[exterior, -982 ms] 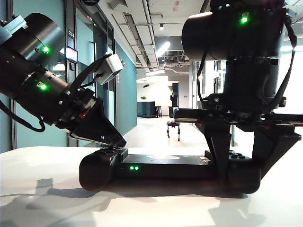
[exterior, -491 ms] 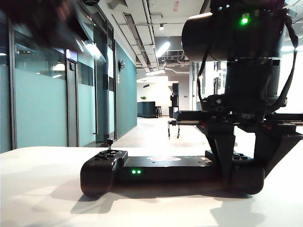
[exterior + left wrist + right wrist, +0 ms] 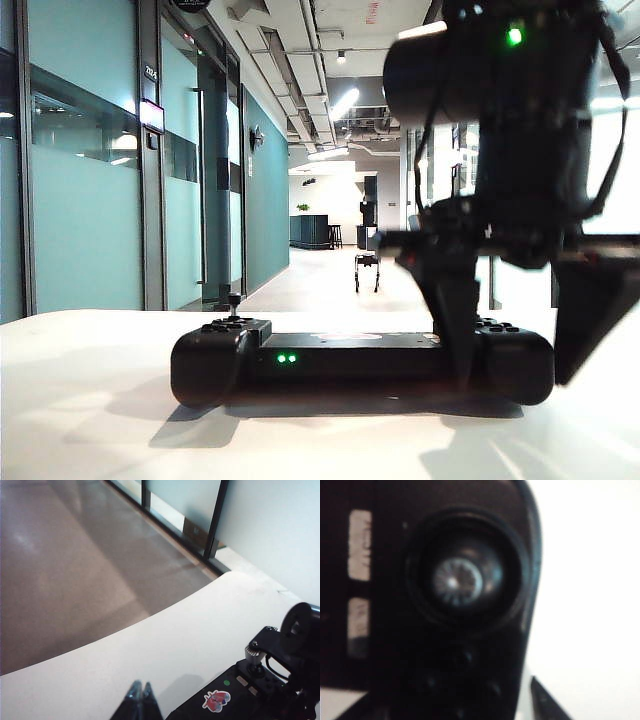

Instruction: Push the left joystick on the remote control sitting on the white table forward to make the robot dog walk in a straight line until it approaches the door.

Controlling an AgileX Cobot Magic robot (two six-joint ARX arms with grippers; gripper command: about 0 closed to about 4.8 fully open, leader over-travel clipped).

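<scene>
The black remote control lies on the white table, green lights facing the camera. Its left joystick stands upright with nothing touching it. My right gripper is blurred and open, its fingers straddling the controller's right end with a gap on the outer side. In the right wrist view that end fills the picture, the right thumbstick in the middle and one finger beside the edge. My left gripper is shut and empty above the table, beside the remote control. The robot dog stands small, far down the corridor.
Glass doors and teal partitions line the corridor's left side. The curved table edge drops to the floor. The right arm's black wrist hangs over the controller's far end.
My left arm has lifted off the left joystick and out of the exterior view. The right gripper's fingers have spread off the controller's right end. The robot dog stays about where it was.
</scene>
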